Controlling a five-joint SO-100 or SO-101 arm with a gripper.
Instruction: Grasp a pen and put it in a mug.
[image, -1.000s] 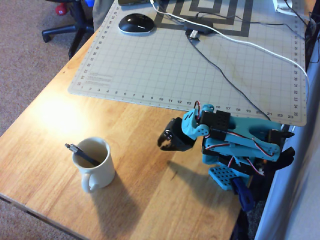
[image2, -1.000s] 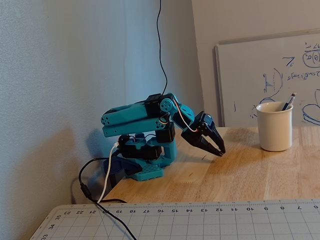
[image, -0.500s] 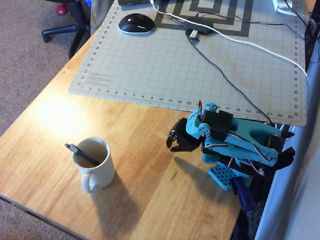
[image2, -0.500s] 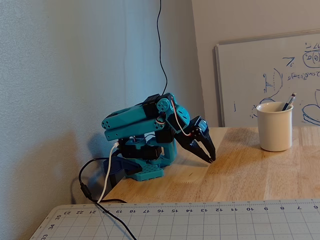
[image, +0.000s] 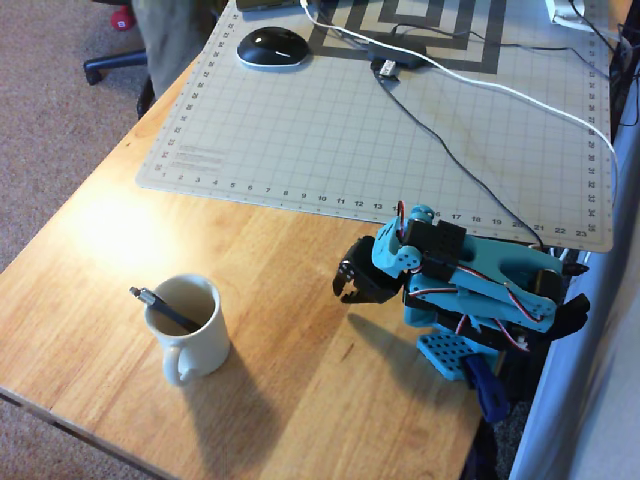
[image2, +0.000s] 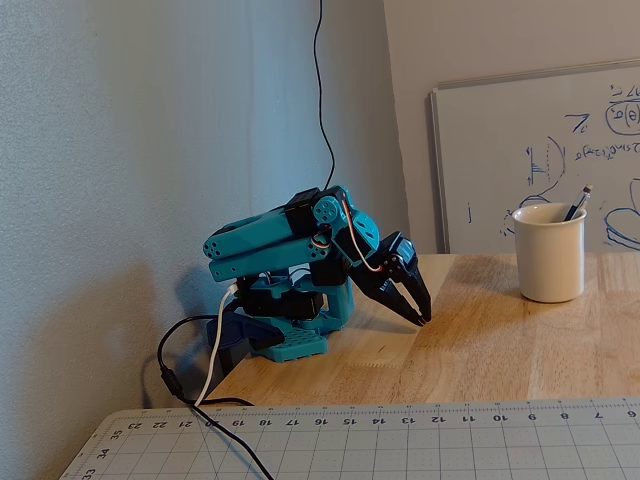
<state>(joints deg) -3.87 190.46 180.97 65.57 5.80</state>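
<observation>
The slim dark pen (image: 160, 309) with its silvery end stands tilted inside the cream-white ceramic mug (image: 193, 330), so the task looks finished. Well apart from the mug, the black claw (image2: 421, 316) hangs empty, jaws together, near the wooden table (image: 290, 400).

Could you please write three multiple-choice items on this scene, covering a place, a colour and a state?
1. Where is the slim dark pen?
A. Flat on the cutting mat
B. Standing tilted in the cream-white ceramic mug
C. Between the gripper's fingers

2. What colour is the arm's body?
A. Turquoise blue
B. Orange
C. White

3. How is the black two-finger gripper?
A. Shut on the pen
B. Wide open above the mug
C. Shut and empty, tips down near the wooden table

Key: 1 B, the pen's end sticks out over the rim; 2 A, both views show turquoise links; 3 C, the jaws meet with nothing between them.
</observation>
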